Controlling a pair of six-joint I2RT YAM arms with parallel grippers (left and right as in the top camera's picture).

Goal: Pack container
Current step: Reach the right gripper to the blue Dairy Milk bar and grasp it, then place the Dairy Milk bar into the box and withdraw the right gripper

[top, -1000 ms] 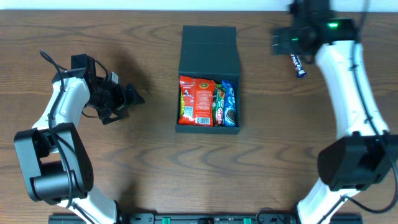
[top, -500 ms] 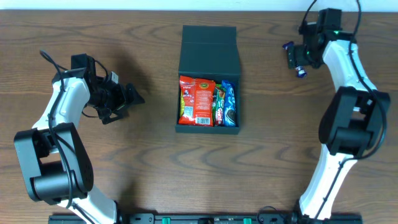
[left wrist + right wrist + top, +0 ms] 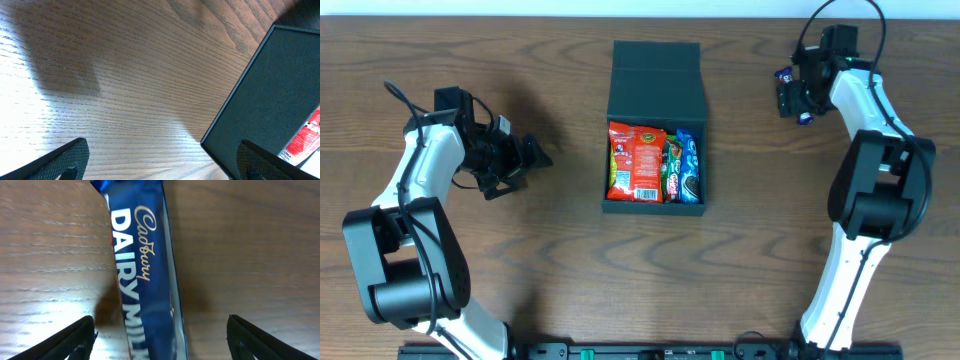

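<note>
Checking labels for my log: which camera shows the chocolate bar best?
The right wrist view: the chocolate bar fills the frame, its Cadbury Dairy Milk lettering readable, lying on the table. Overhead shows only its blue ends poking out beneath the right pincer. The left wrist view does not show it.

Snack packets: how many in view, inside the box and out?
5. Four in the dark teal-black square cardboard container: yellow-green packet, red packet, narrow green packet, blue cookie packet. One blue Cadbury Dairy Milk bar on the table under the right gripper. Others may be hidden beneath.
</note>
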